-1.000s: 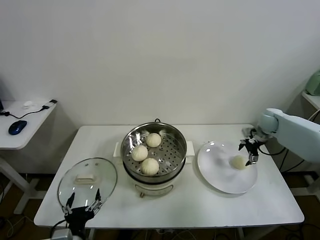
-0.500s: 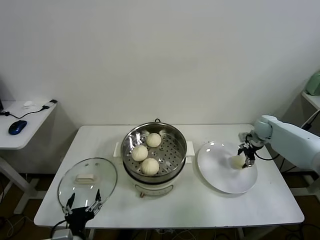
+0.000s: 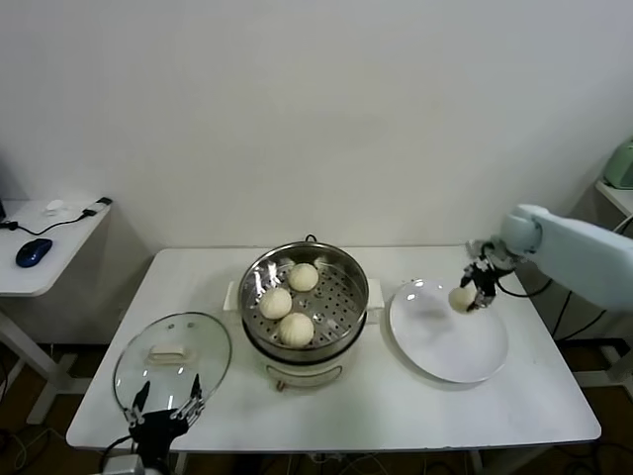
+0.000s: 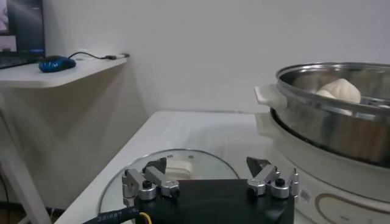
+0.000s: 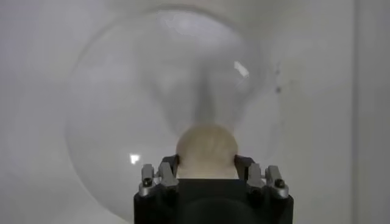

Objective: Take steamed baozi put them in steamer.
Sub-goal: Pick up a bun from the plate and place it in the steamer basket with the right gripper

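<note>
The steel steamer point(image 3: 336, 267) on its white base stands mid-table with three baozi point(image 3: 295, 329) on its perforated tray. My right gripper point(image 3: 469, 294) is shut on the fourth baozi point(image 3: 461, 297) and holds it lifted above the far part of the white plate point(image 3: 450, 346). In the right wrist view the bun point(image 5: 206, 151) sits between the fingers point(image 5: 167, 170) over the plate point(image 5: 122, 109). My left gripper point(image 3: 161, 408) is open and empty, parked at the table's front left edge over the glass lid point(image 3: 148, 371); the left wrist view shows the steamer point(image 4: 329, 122) beside it.
The glass lid with white handle point(image 4: 177, 167) lies flat at the front left. A side desk point(image 3: 45, 247) with a mouse stands off to the left. Bare table point(image 3: 396, 416) lies in front of steamer and plate.
My right gripper closed on the baozi and moved it slightly left toward the steamer. The left arm has not moved.
</note>
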You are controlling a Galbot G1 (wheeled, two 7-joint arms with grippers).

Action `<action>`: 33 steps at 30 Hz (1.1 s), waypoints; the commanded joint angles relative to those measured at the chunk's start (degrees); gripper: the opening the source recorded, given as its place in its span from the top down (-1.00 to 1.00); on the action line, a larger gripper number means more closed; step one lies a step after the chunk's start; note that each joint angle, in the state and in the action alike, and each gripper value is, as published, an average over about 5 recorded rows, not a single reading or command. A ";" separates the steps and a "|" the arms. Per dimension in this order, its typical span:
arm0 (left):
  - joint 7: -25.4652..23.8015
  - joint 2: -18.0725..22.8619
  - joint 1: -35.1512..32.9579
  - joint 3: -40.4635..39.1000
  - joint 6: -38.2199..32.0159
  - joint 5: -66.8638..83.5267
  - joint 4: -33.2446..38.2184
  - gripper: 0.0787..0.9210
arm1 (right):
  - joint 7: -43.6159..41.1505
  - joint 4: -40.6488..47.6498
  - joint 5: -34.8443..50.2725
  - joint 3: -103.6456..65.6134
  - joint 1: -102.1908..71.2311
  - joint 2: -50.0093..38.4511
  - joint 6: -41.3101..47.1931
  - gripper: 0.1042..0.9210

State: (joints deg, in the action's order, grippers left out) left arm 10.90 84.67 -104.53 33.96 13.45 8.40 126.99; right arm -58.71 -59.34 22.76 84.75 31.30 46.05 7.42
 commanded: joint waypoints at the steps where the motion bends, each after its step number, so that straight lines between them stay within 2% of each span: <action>1: -0.02 0.03 -0.03 0.03 -0.14 -0.36 0.52 -0.77 | 1.25 -26.88 34.99 23.55 41.38 5.88 10.05 -0.28; 5: -0.02 -0.27 0.01 -0.11 -0.18 -0.49 0.52 -0.77 | 5.65 -33.01 42.92 19.29 42.36 10.91 15.14 -0.29; 9: -0.07 -0.53 0.28 -0.22 -0.07 -0.49 0.52 -0.77 | 11.24 -35.80 45.54 15.73 37.17 15.29 19.18 -0.28; 13: -0.06 -0.57 0.46 -0.67 -0.04 -0.39 0.51 -0.77 | 16.03 -35.24 42.64 14.99 28.71 18.39 21.60 -0.28; 18: -0.10 -0.31 0.94 -0.74 0.16 -0.03 0.50 -0.77 | 19.47 -29.06 35.11 13.80 16.95 20.28 23.48 -0.28; 28: -0.37 -0.41 1.23 -0.05 0.78 0.85 0.41 -0.77 | 21.66 -18.12 29.00 7.43 5.72 21.61 24.47 -0.28; 33: -0.41 -0.26 1.79 -0.04 0.90 0.92 -0.16 -0.77 | 20.59 -15.79 28.03 6.93 5.05 22.73 24.19 -0.28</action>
State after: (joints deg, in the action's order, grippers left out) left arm 10.49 84.36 -102.53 33.94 14.43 9.35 126.73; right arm -40.28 -80.87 53.21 94.63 43.52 66.14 29.68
